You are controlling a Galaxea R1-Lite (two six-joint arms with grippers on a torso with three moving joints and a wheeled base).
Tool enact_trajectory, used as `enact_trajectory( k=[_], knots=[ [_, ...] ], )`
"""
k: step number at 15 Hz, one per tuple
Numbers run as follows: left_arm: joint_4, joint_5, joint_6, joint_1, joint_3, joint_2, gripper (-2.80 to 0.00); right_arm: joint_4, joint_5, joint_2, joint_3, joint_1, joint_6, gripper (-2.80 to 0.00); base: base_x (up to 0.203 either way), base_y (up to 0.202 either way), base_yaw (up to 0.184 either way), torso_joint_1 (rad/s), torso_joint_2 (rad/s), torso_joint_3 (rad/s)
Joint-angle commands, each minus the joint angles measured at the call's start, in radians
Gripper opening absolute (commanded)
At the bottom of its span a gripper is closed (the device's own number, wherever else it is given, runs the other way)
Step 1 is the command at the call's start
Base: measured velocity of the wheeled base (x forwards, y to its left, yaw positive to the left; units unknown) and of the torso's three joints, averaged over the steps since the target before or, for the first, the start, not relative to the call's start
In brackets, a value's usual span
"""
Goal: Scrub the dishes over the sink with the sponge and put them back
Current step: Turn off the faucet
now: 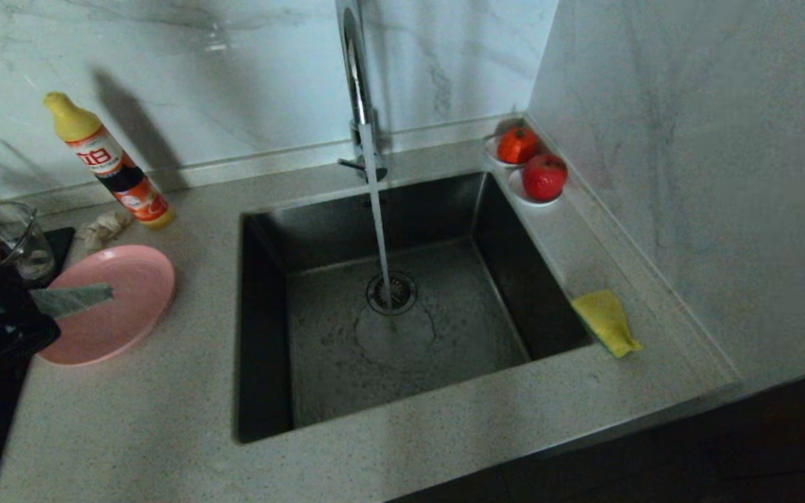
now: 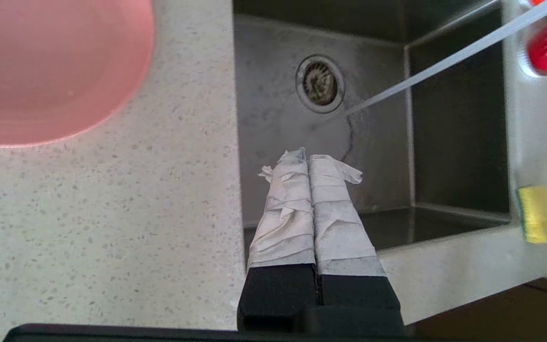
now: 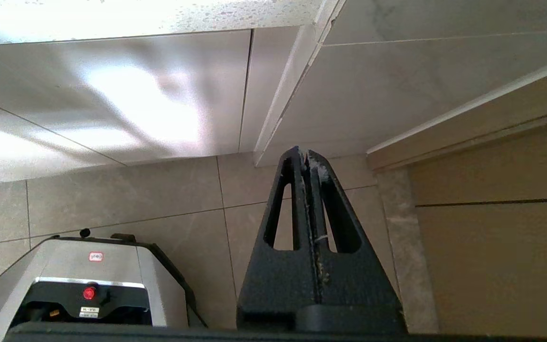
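Observation:
A pink plate [image 1: 105, 304] lies on the counter left of the sink [image 1: 263, 314]. My left gripper [image 1: 109, 291] hangs over the plate, its taped fingers shut and holding nothing. In the left wrist view that gripper [image 2: 307, 159] points toward the sink [image 2: 273, 109], with the plate [image 2: 50, 66] off to one side. The yellow sponge [image 1: 606, 321] rests on the counter at the sink's right rim, also visible as the sponge [image 2: 534, 213]. Water runs from the chrome tap [image 1: 355, 77] onto the drain. My right gripper [image 3: 304, 154] is shut and empty, out past the counter edge over floor tiles.
A detergent bottle [image 1: 105, 164], a beige cloth wad [image 1: 103, 229] and a glass pot [image 1: 15, 237] holding chopsticks stand behind the plate. Two saucers with red fruit [image 1: 544, 177] sit at the sink's far right corner. A marble wall [image 1: 689, 175] closes the right side.

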Motion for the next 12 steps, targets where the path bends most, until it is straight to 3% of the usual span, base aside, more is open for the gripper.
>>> enact_trajectory(
  k=[1,5,12],
  knots=[
    [-0.001,-0.004,-0.001,0.000,-0.001,-0.010,-2.80,0.001,0.000,0.004,0.000,0.000,-0.002,-2.80,0.000,0.000,0.000,0.000,0.00,0.000],
    [0.011,-0.033,-0.006,-0.001,0.001,-0.037,-2.80,0.046,-0.004,-0.013,-0.002,0.048,0.032,-2.80,0.000,0.000,0.000,0.000,0.00,0.000],
    [0.014,-0.029,-0.004,0.000,0.031,-0.027,-2.80,0.044,-0.010,-0.274,0.000,0.087,0.084,-2.80,0.000,0.000,0.000,0.000,0.00,0.000]
  ],
)
